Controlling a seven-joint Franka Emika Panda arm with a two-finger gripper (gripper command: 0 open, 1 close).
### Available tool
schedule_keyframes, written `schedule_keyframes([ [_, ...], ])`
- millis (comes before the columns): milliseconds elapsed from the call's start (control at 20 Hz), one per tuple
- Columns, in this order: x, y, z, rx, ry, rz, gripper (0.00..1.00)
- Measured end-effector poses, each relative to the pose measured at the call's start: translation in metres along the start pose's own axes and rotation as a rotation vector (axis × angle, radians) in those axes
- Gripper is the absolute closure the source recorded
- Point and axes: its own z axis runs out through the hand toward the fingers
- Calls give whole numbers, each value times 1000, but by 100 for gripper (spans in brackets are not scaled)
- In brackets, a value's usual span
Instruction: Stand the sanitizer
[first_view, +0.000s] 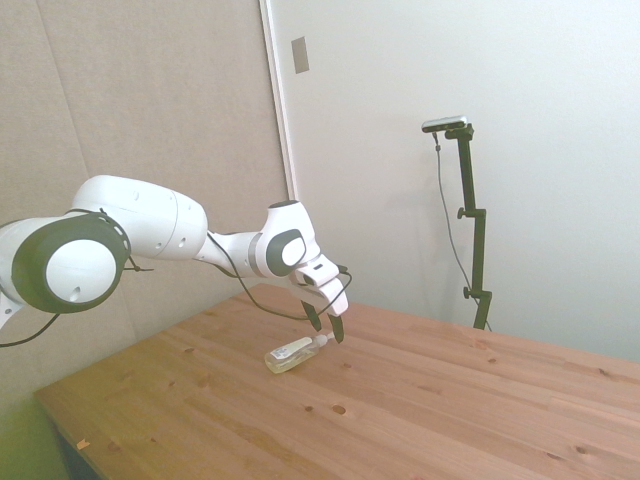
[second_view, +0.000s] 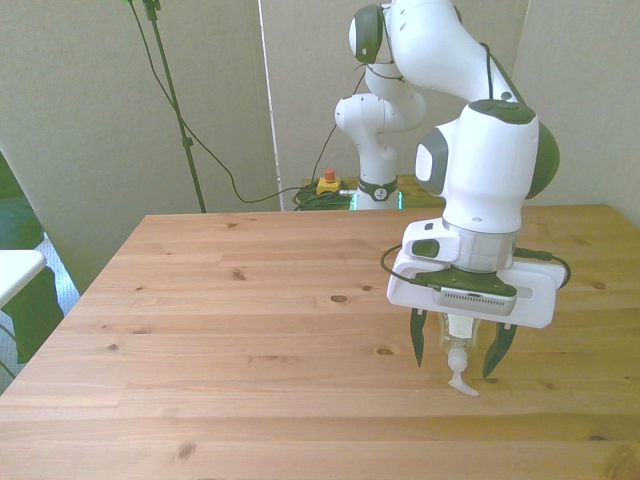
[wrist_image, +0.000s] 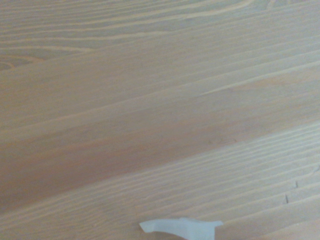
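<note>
On table (first_view: 420, 400) | sanitizer (first_view: 292, 354) lying flat | nozzle between open, empty jaws

Pine plank table (first_view: 420, 400), knots in the grain. Behind it in the side view: beige fabric panel (first_view: 150, 100), plain white wall (first_view: 520, 80) beside that, small grey plate (first_view: 300, 54) high near the seam. Front view: cables (second_view: 320, 192) and red-yellow stop button (second_view: 327, 182) beyond the table's far edge. Soft, even light.

A wooden table (second_view: 250, 300) stands before beige wall panels (first_view: 150, 100).
</note>
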Motion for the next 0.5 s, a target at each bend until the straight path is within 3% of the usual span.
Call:
schedule_keyframes([
  [50, 1, 0, 2, -4, -2, 2, 0],
  [100, 2, 0, 3, -7, -3, 4, 100],
  [500, 7, 2, 11, -10, -22, 29, 100],
])
